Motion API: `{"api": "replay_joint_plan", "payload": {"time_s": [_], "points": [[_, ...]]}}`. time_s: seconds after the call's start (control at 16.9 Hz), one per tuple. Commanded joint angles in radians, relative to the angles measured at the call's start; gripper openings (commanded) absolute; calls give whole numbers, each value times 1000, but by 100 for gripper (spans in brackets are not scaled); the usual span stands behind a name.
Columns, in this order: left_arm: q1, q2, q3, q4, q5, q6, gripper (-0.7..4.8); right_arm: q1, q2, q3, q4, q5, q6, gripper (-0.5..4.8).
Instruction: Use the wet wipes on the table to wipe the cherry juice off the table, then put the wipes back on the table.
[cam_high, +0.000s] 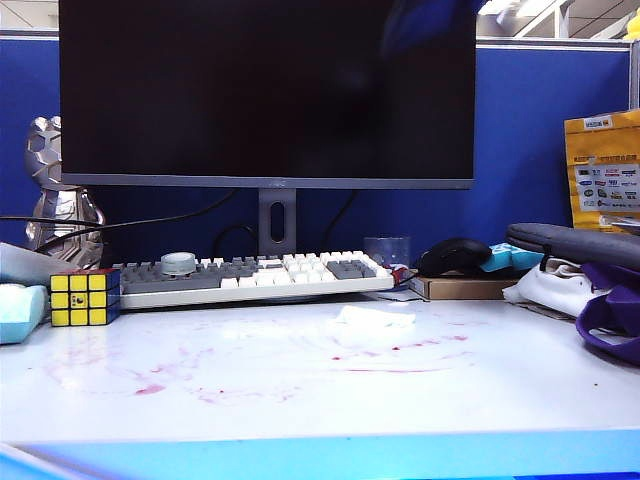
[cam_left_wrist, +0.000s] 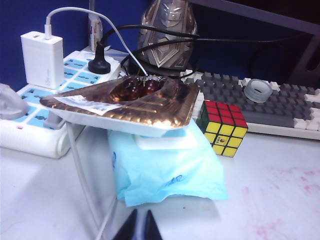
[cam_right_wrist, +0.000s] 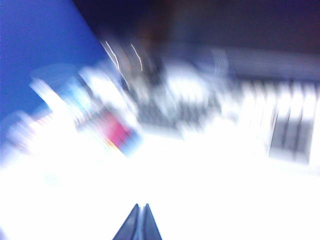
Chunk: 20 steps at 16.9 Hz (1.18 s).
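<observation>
The wet wipes (cam_high: 372, 317), a small crumpled white sheet, lie on the white table (cam_high: 500, 400) just in front of the keyboard. Cherry juice (cam_high: 400, 347) streaks the table beside and in front of them, with more pink blotches (cam_high: 150, 388) toward the left and faint smears (cam_left_wrist: 295, 185) in the left wrist view. Only my right arm shows in the exterior view, as a blur at the top. My left gripper (cam_left_wrist: 141, 216) is shut and empty, low over the table in front of a blue pack. My right gripper (cam_right_wrist: 141, 207) is shut with nothing in it; its view is heavily blurred.
A keyboard (cam_high: 250, 275) and monitor (cam_high: 266, 90) stand at the back. A Rubik's cube (cam_high: 84, 297) and a blue pack (cam_left_wrist: 165, 170) under a gold plate of cherries (cam_left_wrist: 135, 102) sit at the left, by a power strip (cam_left_wrist: 35, 115). A purple-strapped bag (cam_high: 610, 310) is at the right.
</observation>
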Motion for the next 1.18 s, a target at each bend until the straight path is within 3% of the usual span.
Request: {"api": "replay_joint_plan", "payload": {"time_s": [0.06,0.41,0.71,0.83,1.01,1.06,1.18], "points": [[-1,-3,0,6,3,5,28,74,192,84,-110,249,-135,-1],[-1,-3,0,6,3,5,28,76,478,211,-124,338,-154,-1],[-1,-3,0,6,3,4,28,76,618,354,-272,357,-184,10],[-1,-3,0,6,3,5,28,76,620,354,-283,357,-184,138],[-1,-3,0,6,3,5,28,76,628,354,-273,356,-202,169],[-1,-3,0,6,3,4,28,76,640,355,-273,357,-204,209],[-1,-3,0,6,3,4,28,76,671,355,-293,356,-208,213]]}}
